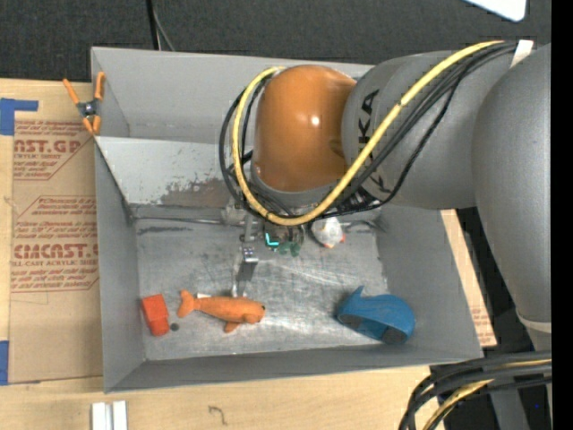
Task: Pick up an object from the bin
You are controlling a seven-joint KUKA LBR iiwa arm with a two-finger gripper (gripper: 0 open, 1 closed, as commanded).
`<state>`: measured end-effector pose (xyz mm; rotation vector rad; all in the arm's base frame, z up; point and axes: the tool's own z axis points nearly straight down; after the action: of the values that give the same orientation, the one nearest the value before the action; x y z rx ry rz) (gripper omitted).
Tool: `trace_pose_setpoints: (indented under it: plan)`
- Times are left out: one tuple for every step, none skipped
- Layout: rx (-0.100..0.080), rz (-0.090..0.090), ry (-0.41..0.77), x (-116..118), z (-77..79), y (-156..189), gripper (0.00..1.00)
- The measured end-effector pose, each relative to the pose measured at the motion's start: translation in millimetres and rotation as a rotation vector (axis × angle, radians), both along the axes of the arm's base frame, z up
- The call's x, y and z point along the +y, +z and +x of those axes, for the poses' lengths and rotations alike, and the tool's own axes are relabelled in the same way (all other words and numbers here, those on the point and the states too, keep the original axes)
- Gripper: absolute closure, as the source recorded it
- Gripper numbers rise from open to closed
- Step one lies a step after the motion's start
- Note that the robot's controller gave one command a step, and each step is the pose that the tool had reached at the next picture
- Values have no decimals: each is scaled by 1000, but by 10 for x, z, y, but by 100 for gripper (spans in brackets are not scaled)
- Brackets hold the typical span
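My gripper [242, 287] hangs below the orange wrist cover, near the middle of the bin floor. One slim finger shows, its tip just above an orange goldfish toy [224, 309] that lies flat at the bin's front left. Nothing shows between the fingers. A small orange block [155, 314] stands to the left of the fish. A blue rounded thing [376, 314] lies at the front right. A small white and red thing [329, 232] peeks out beside the wrist at the back.
The arm and its yellow and black cables cover the bin's back right. The bin's sloped left wall rises next to the orange block. Bare floor lies between the fish and the blue thing.
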<state>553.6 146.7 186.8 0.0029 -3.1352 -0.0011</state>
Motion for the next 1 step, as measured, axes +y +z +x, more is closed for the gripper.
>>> trace_pose_setpoints:
  plan:
    - [-8,1,-1,-6,19,43,0]
